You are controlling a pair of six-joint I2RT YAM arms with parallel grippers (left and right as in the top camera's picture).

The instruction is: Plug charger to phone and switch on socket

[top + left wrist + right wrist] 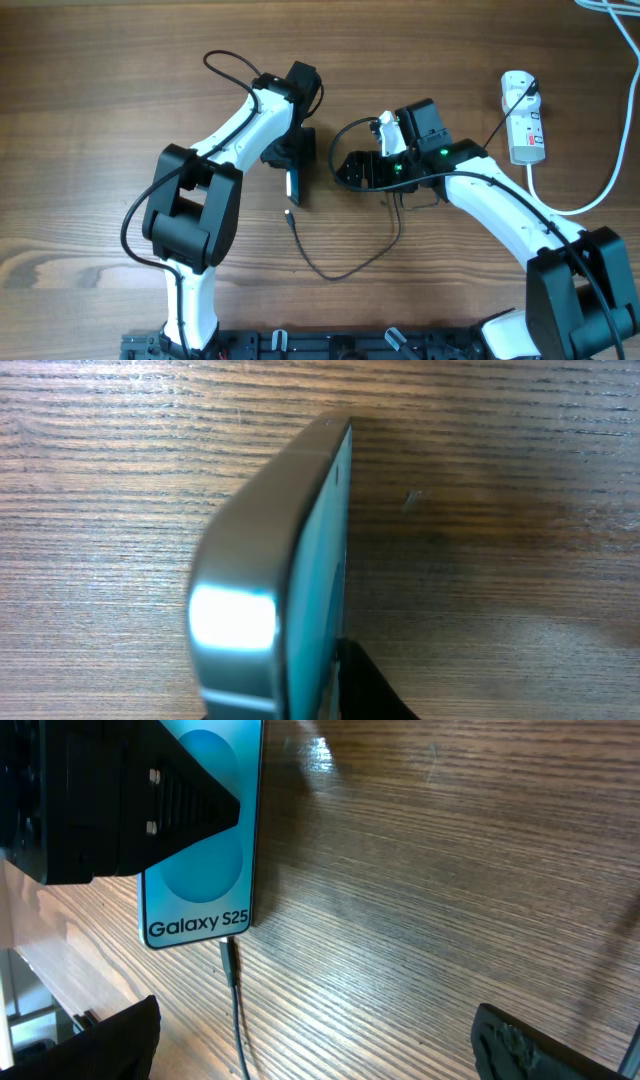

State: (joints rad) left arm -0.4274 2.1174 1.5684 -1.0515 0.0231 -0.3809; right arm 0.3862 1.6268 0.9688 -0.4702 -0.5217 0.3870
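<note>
Left gripper [291, 162]: jaws slightly open around the phone [292, 186], which stands on its long edge on the table [90, 90]. One black finger [110, 800] lies across the cyan screen.

Right gripper [349, 168]: jaws released and spread wide, nothing between them. It hovers just beside the phone, on its screen side.

Charger [330, 272]: the metal-tipped connector [230, 960] lies at the phone's bottom edge, below the "Galaxy S25" text. It is not inserted. The cable loops away from the phone under the right arm.

Socket [526, 125]: well apart from the phone, beyond the right gripper. It holds a white plug [529, 90].
</note>
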